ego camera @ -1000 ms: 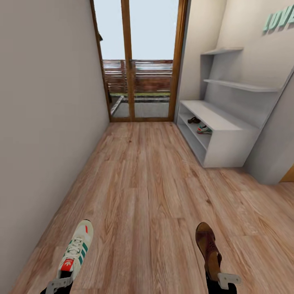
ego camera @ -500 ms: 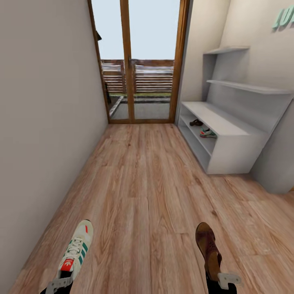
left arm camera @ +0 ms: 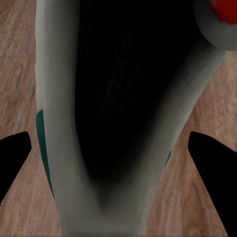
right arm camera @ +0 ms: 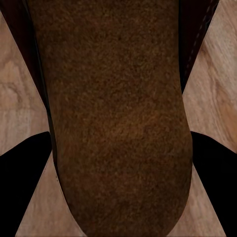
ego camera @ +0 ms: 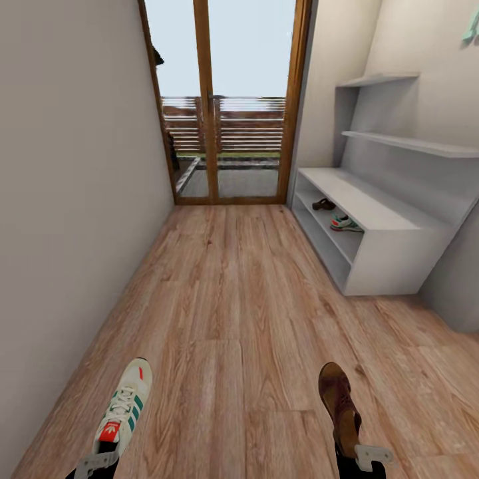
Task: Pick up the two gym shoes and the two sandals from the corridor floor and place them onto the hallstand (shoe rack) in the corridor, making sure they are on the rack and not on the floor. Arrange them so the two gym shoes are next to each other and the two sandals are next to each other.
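In the head view, my left gripper (ego camera: 100, 460) at the bottom left is shut on the heel of a white gym shoe (ego camera: 126, 401) with green stripes, held over the corridor floor (ego camera: 233, 293). At the bottom right, my right gripper (ego camera: 364, 456) is shut on a brown sandal (ego camera: 338, 401). The pale hallstand (ego camera: 392, 263) stands ahead on the right. On its shelf lie a second sandal (ego camera: 324, 204) and a second gym shoe (ego camera: 346, 223), side by side. The left wrist view looks into the held gym shoe (left arm camera: 118, 98). The right wrist view faces the held sandal's footbed (right arm camera: 118, 98).
A plain wall (ego camera: 66, 199) runs along the left. A wood-framed glass door (ego camera: 219, 100) closes the far end. Staggered floating shelves (ego camera: 399, 143) hang above the hallstand's bench, and a bit of teal lettering (ego camera: 471, 26) shows at the top right.
The whole view has shifted: the hallstand now sits further right and a little nearer, and the teal lettering has nearly left the picture. Both held shoes keep their places.
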Motion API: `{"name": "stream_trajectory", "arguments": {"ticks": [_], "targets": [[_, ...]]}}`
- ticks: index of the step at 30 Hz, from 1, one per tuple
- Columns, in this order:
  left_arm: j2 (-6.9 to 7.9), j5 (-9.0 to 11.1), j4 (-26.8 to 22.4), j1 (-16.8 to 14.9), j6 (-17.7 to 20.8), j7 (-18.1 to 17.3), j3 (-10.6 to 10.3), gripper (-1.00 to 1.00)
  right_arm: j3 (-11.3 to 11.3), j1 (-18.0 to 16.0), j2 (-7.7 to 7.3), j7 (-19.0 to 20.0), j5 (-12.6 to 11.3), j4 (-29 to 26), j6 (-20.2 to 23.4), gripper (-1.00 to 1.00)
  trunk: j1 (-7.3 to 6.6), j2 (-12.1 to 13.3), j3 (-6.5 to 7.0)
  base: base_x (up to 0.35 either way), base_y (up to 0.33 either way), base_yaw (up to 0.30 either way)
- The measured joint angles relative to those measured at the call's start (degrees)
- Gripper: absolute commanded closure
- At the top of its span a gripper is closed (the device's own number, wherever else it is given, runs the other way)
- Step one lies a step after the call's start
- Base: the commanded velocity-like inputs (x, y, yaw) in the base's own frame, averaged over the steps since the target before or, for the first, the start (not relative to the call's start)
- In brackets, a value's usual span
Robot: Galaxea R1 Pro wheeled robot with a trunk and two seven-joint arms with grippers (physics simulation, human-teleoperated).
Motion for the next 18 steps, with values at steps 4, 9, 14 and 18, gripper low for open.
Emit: {"name": "stream_trajectory", "arguments": {"ticks": [4,9,14,18], "targets": [[0.0,0.0,0.0,0.0,0.0,0.0,0.0,1.0,0.0,0.0,0.0,0.0,0.01,0.0,0.0,1.0,0.0,0.0,0.0,0.334,0.0,0.0],[0.0,0.0,0.0,0.0,0.0,0.0,0.01,1.0,0.0,0.0,0.0,0.0,0.02,0.0,0.0,1.0,0.0,0.0,0.0,0.334,0.0,0.0],[0.0,0.0,-0.01,0.0,0.0,0.0,0.02,1.0,0.0,0.0,0.0,0.0,0.02,0.01,0.0,1.0,0.0,0.0,0.0,0.334,0.041,0.0],[0.0,0.0,-0.01,0.0,0.0,-0.01,0.03,1.0,0.0,0.0,0.0,0.0,0.01,0.01,0.0,1.0,0.0,0.0,0.0,0.334,0.117,0.0]]}}
